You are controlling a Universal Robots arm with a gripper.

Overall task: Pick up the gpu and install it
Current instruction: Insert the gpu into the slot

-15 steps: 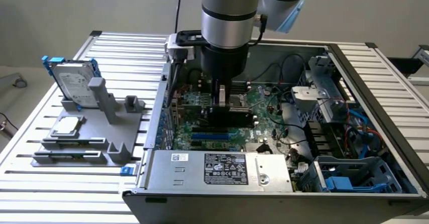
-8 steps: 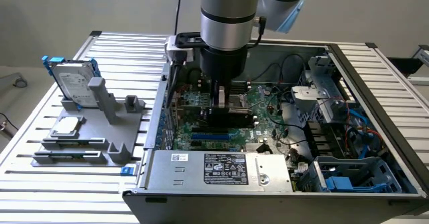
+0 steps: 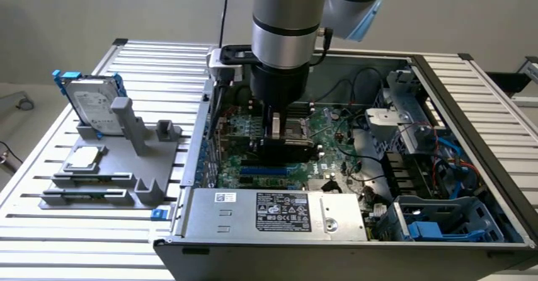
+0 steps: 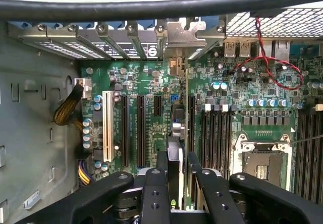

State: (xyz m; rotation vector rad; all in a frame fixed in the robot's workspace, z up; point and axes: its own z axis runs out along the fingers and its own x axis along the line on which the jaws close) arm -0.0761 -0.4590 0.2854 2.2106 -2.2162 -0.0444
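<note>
The gpu (image 4: 174, 156) stands over the motherboard (image 4: 146, 82) inside the case (image 3: 336, 262); hard drive (image 3: 88, 101) outside, on the exterior view's left.

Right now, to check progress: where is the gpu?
The gpu stands edge-on in the gripper's grasp, over the motherboard's expansion slots, inside the open computer case in the exterior view's middle.

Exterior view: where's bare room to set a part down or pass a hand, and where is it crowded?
Bare: slatted table between the grey parts holder and its near edge, and the strip at the exterior view's right of the computer case. Crowded: inside the case, where the gripper holds the gpu over the motherboard.
</note>
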